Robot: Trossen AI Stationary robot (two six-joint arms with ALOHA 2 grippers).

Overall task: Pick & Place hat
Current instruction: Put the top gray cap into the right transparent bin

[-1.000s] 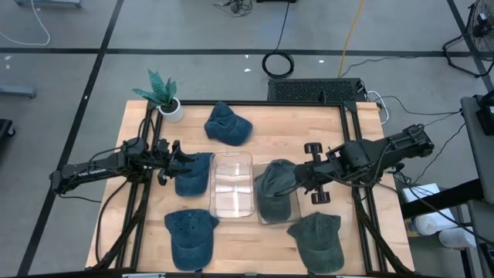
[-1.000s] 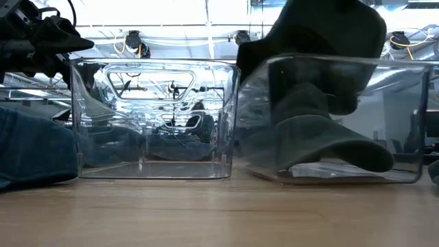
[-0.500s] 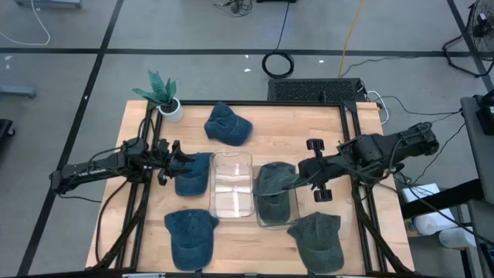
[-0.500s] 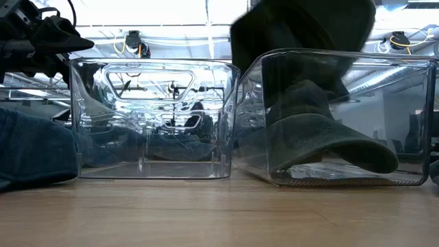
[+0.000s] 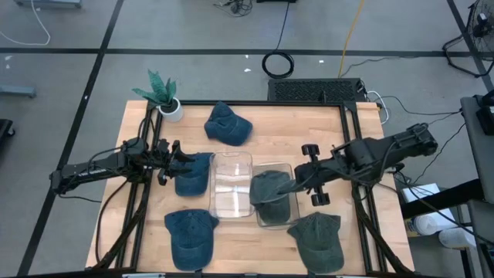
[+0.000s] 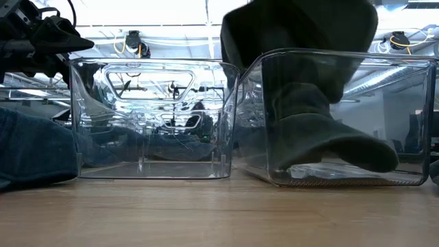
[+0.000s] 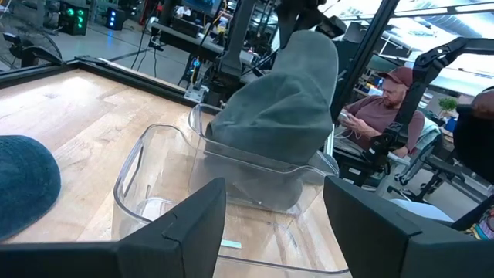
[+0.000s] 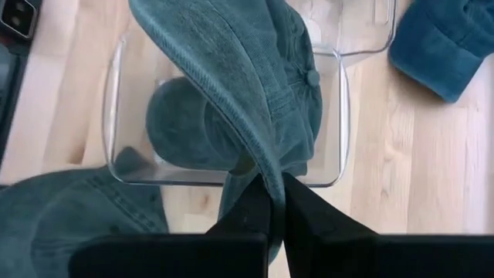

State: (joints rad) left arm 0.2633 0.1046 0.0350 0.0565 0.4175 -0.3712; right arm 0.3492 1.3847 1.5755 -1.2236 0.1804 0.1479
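Two bins mid-table | right gripper [image 8: 270, 202] pinches green hat [image 5: 272, 190], half inside right bin [image 5: 292, 218] | step: placing | next: lower, release inside walls | left gripper [image 5: 179, 161] open, over blue hat [image 5: 193, 176] beside left bin [image 5: 232, 158]
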